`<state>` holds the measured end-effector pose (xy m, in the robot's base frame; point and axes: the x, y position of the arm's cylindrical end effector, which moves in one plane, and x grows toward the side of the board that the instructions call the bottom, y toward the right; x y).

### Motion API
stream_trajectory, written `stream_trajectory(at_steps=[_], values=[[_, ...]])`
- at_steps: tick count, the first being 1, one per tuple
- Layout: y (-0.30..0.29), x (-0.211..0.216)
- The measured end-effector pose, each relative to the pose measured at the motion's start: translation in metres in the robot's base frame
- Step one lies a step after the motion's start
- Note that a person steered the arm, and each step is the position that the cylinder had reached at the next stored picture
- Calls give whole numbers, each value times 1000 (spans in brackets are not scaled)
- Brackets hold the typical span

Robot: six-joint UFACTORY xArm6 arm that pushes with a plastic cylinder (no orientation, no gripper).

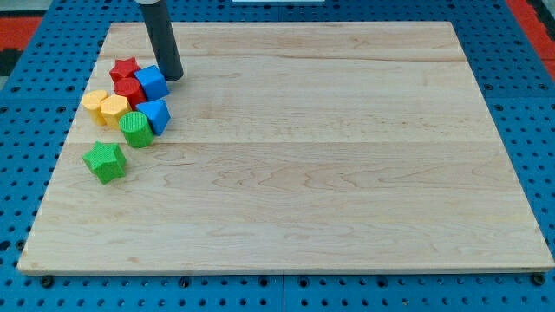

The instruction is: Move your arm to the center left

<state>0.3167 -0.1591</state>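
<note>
A big wooden board (329,165) made of pale planks fills most of the view. Around the board is a blue panel (529,104) full of small round holes. Above the board's corners, red patches (35,22) show.

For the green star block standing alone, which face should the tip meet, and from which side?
No gripper here, so push rather than grip. My tip sits up beside the blue cube. The green star stands apart below the cluster; probably meet its right flank, coming from the view's right.
</note>
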Motion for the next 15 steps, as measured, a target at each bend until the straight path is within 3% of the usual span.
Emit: stream_trajectory(at_steps=[6, 9, 10, 12, 15], values=[[0, 0], [48, -18], [10, -53], [-144, -54], [-143, 11]])
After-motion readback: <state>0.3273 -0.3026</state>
